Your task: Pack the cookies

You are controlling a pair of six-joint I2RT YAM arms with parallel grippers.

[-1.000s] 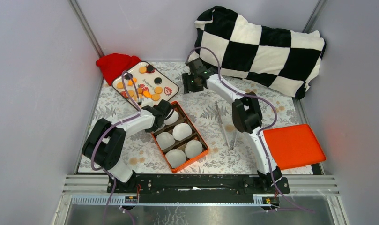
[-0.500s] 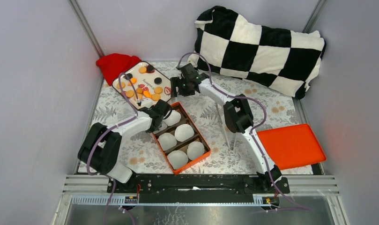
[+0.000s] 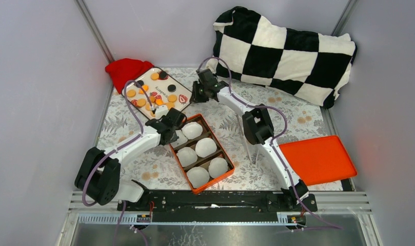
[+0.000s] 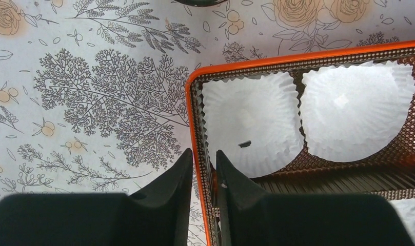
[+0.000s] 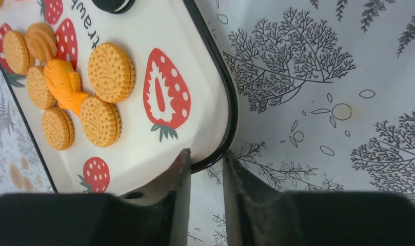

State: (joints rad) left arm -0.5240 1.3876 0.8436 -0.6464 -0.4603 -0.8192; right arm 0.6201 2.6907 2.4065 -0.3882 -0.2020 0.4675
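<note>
On the floral tablecloth (image 3: 297,115), the cookies (image 5: 110,72) lie on the strawberry tray (image 5: 184,41). The right gripper (image 5: 205,156) straddles its rim, and the left gripper (image 4: 204,156) straddles the wall of the orange box (image 4: 297,58). Whether either one pinches, I cannot tell.

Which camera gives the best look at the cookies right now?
The right wrist view: the cookies lie close up on the strawberry tray, embossed patterns legible. The top external view shows the whole batch, orange and black, but only as small dots. The left wrist view shows none, only the orange box and its paper liners.
</note>
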